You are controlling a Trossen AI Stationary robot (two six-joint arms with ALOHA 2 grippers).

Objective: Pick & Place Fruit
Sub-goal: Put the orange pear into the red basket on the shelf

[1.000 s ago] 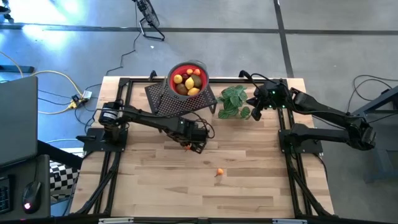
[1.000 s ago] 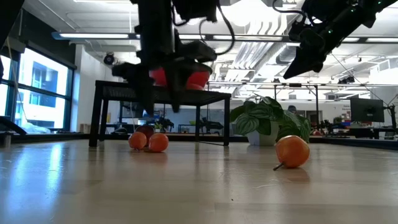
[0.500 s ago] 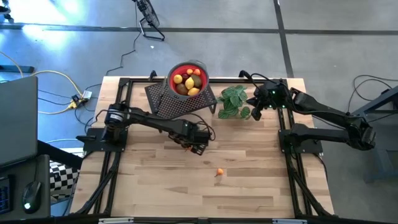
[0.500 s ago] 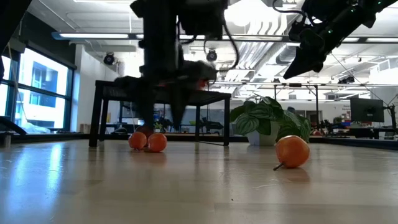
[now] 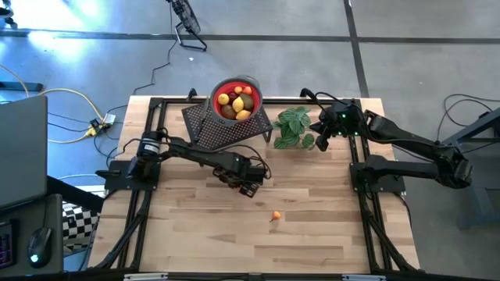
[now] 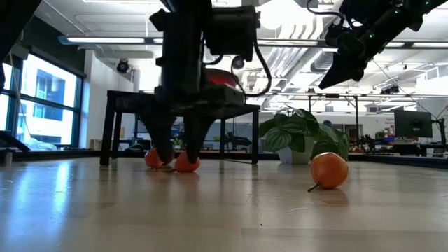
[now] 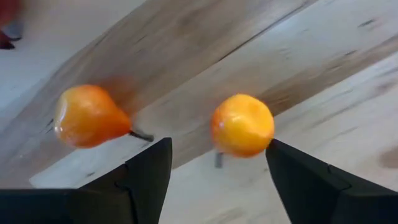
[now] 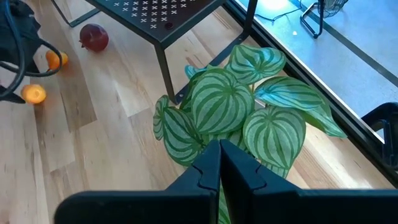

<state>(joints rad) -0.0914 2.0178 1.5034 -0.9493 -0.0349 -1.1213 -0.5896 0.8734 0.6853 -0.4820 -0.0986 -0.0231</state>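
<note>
Left wrist view: left gripper [image 7: 217, 165] is lowered with jaws spread around one small orange fruit [image 7: 242, 124]; a second orange piece [image 7: 88, 116] lies just beside, outside the jaws. Grasp step is judged in hand; closing on the fruit, then a lift toward the red bowl [image 5: 216, 95] on the black stand [image 5: 226, 129], is called for. Farther off, right gripper [image 5: 323, 129] is held over the plant [image 5: 294, 127], jaws pressed together.

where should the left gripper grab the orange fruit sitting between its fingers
Across the round middle of the orange fruit, coming straight down from above. It lies loose on the table between the open fingers of the left gripper, and the second orange sits outside them.
</note>
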